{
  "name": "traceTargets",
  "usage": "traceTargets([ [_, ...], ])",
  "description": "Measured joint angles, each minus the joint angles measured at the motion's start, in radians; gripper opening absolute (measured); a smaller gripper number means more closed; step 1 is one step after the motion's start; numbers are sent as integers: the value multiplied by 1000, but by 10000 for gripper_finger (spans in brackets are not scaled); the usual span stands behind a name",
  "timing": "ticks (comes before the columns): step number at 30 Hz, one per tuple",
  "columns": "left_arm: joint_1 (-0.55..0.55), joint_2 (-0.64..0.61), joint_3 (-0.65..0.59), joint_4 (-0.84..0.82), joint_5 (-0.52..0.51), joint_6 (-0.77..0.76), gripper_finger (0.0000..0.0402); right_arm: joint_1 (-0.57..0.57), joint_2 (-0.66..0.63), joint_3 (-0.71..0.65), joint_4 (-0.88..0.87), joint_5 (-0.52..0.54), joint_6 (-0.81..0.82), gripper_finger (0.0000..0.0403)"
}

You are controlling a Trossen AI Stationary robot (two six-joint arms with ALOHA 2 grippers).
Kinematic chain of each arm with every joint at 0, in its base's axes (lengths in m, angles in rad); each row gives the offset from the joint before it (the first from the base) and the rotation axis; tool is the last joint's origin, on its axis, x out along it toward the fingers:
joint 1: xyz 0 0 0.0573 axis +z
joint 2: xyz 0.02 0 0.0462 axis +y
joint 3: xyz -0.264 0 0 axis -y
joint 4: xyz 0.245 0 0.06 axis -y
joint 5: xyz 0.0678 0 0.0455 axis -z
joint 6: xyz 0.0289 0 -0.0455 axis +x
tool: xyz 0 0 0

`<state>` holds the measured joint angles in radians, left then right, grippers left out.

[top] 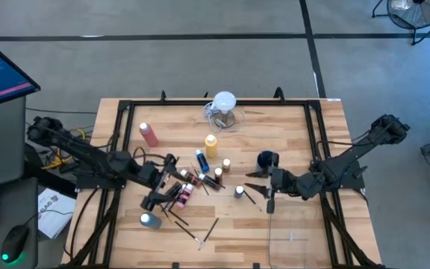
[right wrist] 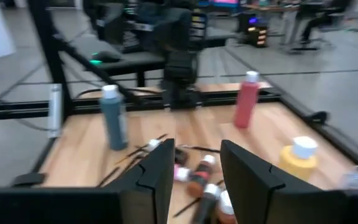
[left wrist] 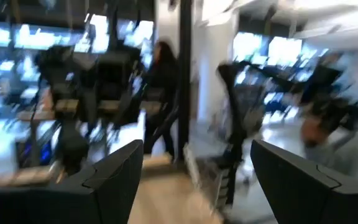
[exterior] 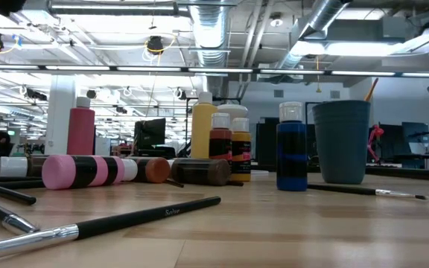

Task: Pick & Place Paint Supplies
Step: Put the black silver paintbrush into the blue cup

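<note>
The paint supplies are strewn over the middle of the wooden table. A pink-red squeeze bottle (top: 149, 134), a yellow one (top: 211, 143) and a blue one (top: 200, 159) stand upright on their bases. Several small white-capped bottles (top: 189, 183) lie on their sides or stand around them, with thin dark paintbrushes (top: 204, 230) flat on the wood. My left gripper (top: 172, 179) hangs open above the small bottles, pointing level into the room (left wrist: 194, 180). My right gripper (top: 252, 179) is raised right of the pile, facing it; its fingers (right wrist: 160, 180) stand a little apart with nothing between them.
A dark cup (top: 266, 159) with a brush in it (exterior: 341, 141) stands just beyond my right gripper. A white round lamp with a cord is at the far edge. A black rail frame (top: 118, 142) borders the table. A clear plastic container stands near right.
</note>
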<state>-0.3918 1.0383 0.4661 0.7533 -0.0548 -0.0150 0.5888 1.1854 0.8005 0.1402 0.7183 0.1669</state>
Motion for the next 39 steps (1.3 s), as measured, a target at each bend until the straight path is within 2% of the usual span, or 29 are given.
traceTargets([
  [4,-44,6,11,-22,-78,11,285,0,0,0,-9,-117,63,123],
  [9,-85,-17,11,-19,-83,11,285,2,32,1,-38,-396,216,118],
  [14,-104,-18,11,-20,-129,18,285,31,108,11,-78,-514,393,114],
  [18,-104,-18,11,-16,-148,19,284,40,179,73,-283,-561,562,113],
  [22,-103,-18,11,-8,-152,40,284,40,273,180,-507,-562,675,113],
  [29,-100,-18,32,-4,-156,71,284,39,489,443,-770,-565,734,113],
  [35,-100,-18,32,5,-155,83,284,13,695,681,-1152,-618,794,113],
  [39,-100,-37,33,15,-155,112,284,-12,799,781,-1318,-619,826,113],
])
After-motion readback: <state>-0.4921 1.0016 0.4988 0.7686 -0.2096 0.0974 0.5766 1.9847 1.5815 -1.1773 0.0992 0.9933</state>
